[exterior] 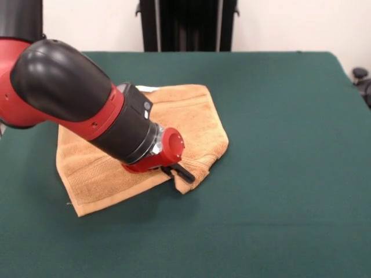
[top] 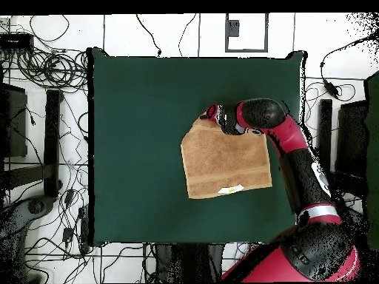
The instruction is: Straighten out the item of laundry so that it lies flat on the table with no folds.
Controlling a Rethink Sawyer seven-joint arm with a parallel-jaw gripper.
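Hand towel (exterior: 191,124) lying near middle of green table (exterior: 290,174), mostly spread — one corner showing folded under gripper (exterior: 181,174). Gripper pressing at that corner, jaws closed. Remaining, judging from this — unfolding corner, smoothing.

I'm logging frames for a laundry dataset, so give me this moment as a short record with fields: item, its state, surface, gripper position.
item: tan-orange towel, white tag showing in the overhead view
state: not flat; the corner under the gripper is folded over, so the outline looks cut off there
surface: dark green table
gripper position: gripper low at the towel's folded corner
gripper fingers: closed
arm: red and black, reaching over the towel
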